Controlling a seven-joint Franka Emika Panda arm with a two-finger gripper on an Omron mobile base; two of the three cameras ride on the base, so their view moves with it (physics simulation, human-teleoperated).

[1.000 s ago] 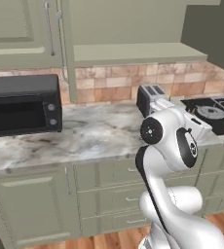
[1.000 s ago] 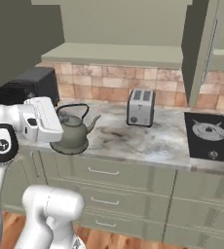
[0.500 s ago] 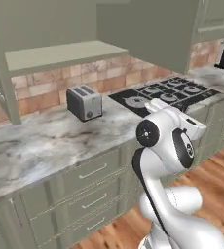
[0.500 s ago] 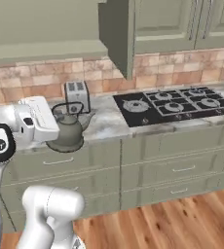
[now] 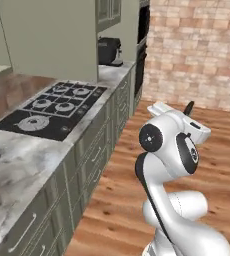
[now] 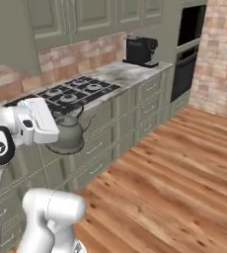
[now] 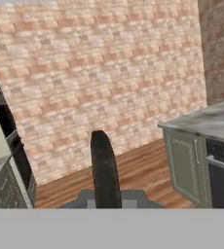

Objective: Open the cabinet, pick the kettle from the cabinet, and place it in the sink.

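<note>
Carrying is the step in hand: gripper (image 6: 56, 129) clamps the squat dull-grey metal kettle (image 6: 69, 136) by its handle (beside the black gas hob (image 6: 68, 92)); next, find the sink.

Base views flanking arm, sharing hob (image 5: 52, 105)
</note>
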